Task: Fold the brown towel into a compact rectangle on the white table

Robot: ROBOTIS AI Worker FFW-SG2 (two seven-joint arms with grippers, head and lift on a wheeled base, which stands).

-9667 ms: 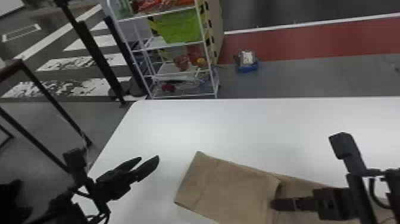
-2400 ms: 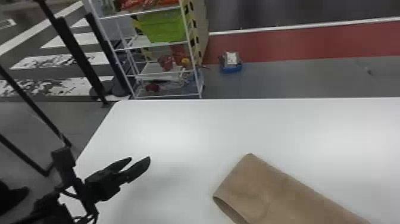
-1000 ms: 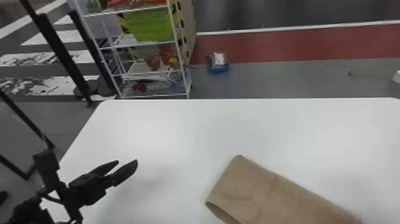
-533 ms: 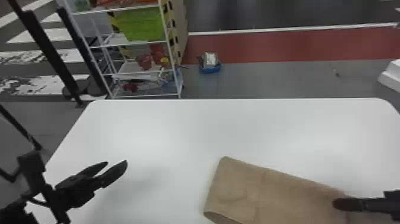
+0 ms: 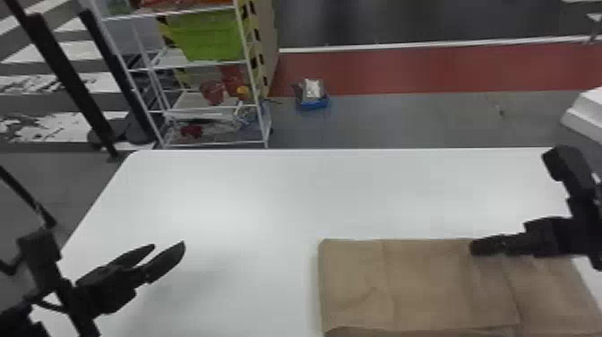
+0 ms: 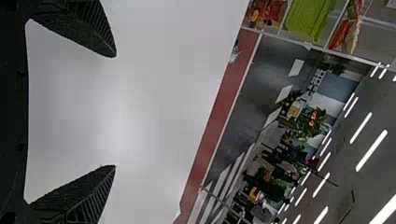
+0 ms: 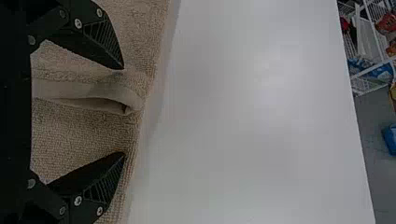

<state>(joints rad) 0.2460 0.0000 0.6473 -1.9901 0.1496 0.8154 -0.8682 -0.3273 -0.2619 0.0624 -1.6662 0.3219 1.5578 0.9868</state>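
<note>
Head view: white table (image 5: 277,192) is stretching out, brown towel (image 5: 430,287) is lying folded toward the right, right gripper (image 5: 475,247) is sitting over it, fingers wide apart astride a fold, left gripper (image 5: 168,246) is chilling off left, fingers apart too.

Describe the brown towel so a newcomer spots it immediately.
Find the white table in the head view. On its right side, under the right gripper, lies the brown towel, creased and folded over itself. Its brown cloth sets it apart from the white tabletop and the black gripper.
</note>
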